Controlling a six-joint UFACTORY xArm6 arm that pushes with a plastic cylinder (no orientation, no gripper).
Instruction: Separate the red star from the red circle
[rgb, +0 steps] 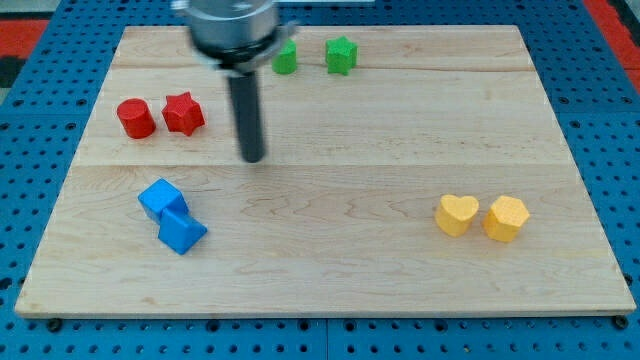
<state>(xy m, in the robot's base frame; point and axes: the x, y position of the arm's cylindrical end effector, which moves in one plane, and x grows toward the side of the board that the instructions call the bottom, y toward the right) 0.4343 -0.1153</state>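
Note:
The red star (184, 113) lies near the board's upper left, right beside the red circle (135, 118) on its left; they nearly touch. My tip (253, 157) is down on the board to the right of the red star and slightly lower in the view, a short gap away from it. The dark rod rises from the tip to the arm's grey end at the view's top.
Two green blocks (286, 59) (341, 55) lie at the top, one partly behind the arm. Two blue blocks (161, 199) (181, 231) touch at lower left. A yellow heart (457, 214) and yellow hexagon (506, 218) lie at right. The wooden board (330, 270) sits on blue pegboard.

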